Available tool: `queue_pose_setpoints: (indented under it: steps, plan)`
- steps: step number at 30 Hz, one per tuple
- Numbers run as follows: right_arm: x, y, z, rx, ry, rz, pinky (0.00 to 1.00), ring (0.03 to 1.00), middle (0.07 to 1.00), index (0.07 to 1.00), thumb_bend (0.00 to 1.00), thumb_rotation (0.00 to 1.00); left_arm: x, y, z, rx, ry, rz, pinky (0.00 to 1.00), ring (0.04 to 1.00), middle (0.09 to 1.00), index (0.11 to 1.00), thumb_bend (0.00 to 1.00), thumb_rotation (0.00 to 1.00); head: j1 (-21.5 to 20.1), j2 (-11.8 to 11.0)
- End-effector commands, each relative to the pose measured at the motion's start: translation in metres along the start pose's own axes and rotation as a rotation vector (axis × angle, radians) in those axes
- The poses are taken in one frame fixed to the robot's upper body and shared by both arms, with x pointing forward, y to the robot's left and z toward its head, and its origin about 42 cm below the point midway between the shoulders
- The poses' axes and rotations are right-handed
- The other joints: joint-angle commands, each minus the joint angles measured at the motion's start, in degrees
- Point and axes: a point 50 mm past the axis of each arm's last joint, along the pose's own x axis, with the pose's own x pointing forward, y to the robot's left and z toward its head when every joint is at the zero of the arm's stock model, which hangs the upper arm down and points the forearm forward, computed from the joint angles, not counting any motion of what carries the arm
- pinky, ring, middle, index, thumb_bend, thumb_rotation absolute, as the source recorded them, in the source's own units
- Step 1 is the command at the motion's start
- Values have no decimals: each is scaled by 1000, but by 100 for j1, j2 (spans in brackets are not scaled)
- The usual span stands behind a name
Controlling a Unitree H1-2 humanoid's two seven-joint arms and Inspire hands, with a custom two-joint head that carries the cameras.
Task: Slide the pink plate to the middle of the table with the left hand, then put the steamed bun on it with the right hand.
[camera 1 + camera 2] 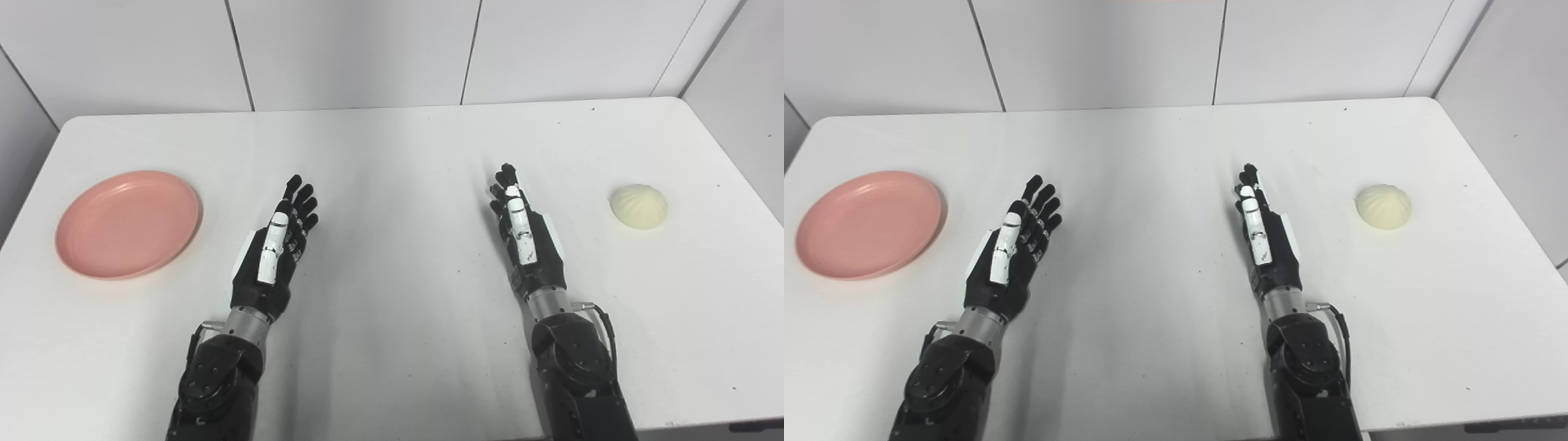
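Pink plate (127, 223) left | steamed bun (639, 206) right | both robot hands spread, empty

Two black arms, fingered hands.
Left hand (274, 251), right hand (524, 236): black shells, white thumb covers, silver wrists, thin black wrist cables, screwed forearm housings.

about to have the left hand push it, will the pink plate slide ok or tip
The plate looks shallow and wide and lies flat on the smooth white table, so a low sideways push should probably slide it rather than tip it. Its raised rim could lift if pressed from above at the edge. It looks like light plastic, so it may skid fast. The left hand is open, apart from it.
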Motion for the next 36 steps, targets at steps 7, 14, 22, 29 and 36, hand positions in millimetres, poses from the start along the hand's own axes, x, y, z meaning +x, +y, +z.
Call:
queue_pose_setpoints:
  steps: [7, 14, 22, 29, 36]
  plan:
    - [-4, 1, -9, 8, 40, 1, 1000, 1000, 1000, 1000, 159, 1000, -17, 4, -28, -29, 134, 34, 1000, 999, 1000, 1000, 412, 1000, 4, -2]
    - [-3, 1, -10, 5, 43, 2, 1000, 1000, 1000, 1000, 169, 1000, -16, 4, -28, -33, 131, 31, 1000, 1000, 1000, 1000, 407, 1000, 43, -51]
    - [-4, -7, -11, 22, 63, 9, 1000, 1000, 1000, 1000, 185, 1000, -12, -3, -36, -32, 138, 31, 1000, 1000, 1000, 1000, 400, 1000, 757, -258]
    - [-5, -24, -11, 22, 46, 16, 1000, 1000, 1000, 1000, 136, 1000, -2, -19, -48, -21, 151, 35, 1000, 1000, 1000, 1000, 416, 1000, 1402, -484]
    - [-6, -29, -11, 22, 42, 16, 1000, 1000, 1000, 1000, 113, 1000, 1, -24, -53, -13, 148, 40, 1000, 1000, 1000, 1000, 418, 1000, 1469, -539]
